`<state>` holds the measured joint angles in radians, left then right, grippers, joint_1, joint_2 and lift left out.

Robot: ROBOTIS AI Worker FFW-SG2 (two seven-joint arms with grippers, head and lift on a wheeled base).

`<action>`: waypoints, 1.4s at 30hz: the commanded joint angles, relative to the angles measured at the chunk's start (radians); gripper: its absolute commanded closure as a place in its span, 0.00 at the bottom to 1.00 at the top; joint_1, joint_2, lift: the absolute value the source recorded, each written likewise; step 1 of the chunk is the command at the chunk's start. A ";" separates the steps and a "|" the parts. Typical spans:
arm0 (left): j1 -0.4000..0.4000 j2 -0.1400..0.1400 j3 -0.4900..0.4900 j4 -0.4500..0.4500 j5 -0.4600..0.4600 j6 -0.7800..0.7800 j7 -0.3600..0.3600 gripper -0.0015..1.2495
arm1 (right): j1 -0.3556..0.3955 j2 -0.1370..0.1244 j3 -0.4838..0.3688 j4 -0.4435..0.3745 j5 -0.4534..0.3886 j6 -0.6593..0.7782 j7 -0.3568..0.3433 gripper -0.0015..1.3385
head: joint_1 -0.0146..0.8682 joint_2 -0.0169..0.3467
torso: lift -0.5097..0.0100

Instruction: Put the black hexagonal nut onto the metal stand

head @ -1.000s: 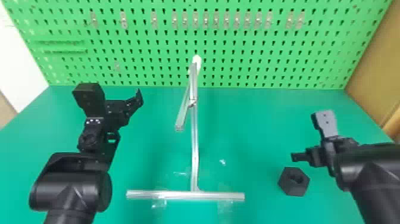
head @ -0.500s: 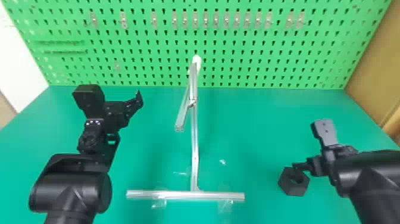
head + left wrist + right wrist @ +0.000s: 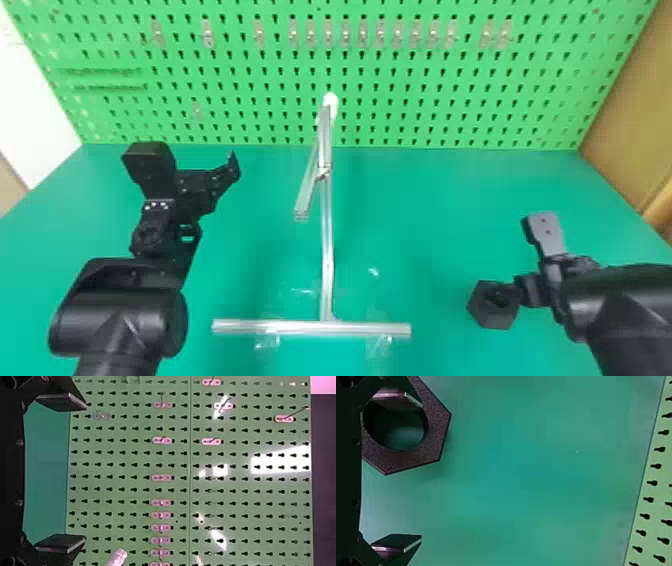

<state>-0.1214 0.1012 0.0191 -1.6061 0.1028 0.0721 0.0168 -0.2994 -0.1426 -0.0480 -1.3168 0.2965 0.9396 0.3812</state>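
Observation:
My right gripper is at the right side of the table, just beside the black hexagonal nut. In the right wrist view my right gripper stands open; one finger overlaps the hole of the nut, and the other finger is well apart from it. Whether the finger touches the nut I cannot tell. The metal stand rises mid-table, with a slanting arm near its top. My left gripper is held still left of the stand, and in the left wrist view this gripper is open, facing the pegboard.
A green pegboard with small metal clips stands along the back of the green table. The stand's crossbar lies near the front, with clear tape around it. A brown panel borders the right side.
My right gripper has come over to the nut from slightly behind and above it, and now overlaps its right edge in the head view. The left arm and the nut keep their places.

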 commanded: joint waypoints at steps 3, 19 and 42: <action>0.000 0.000 -0.001 0.002 0.000 0.000 0.000 0.09 | -0.001 0.001 -0.012 0.044 -0.007 -0.036 0.001 0.10 | 0.80 0.27 | 0.98; 0.000 0.000 -0.002 0.000 0.000 0.000 0.000 0.09 | -0.015 0.001 -0.030 0.110 -0.010 -0.105 0.001 0.10 | 0.80 0.27 | 0.98; -0.001 0.000 -0.002 0.002 0.002 0.000 0.000 0.09 | -0.027 0.012 -0.052 0.176 0.010 -0.160 0.001 0.39 | 0.80 0.27 | 0.98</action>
<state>-0.1213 0.1012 0.0168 -1.6047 0.1043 0.0721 0.0168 -0.3200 -0.1321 -0.1003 -1.1441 0.3005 0.7778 0.3819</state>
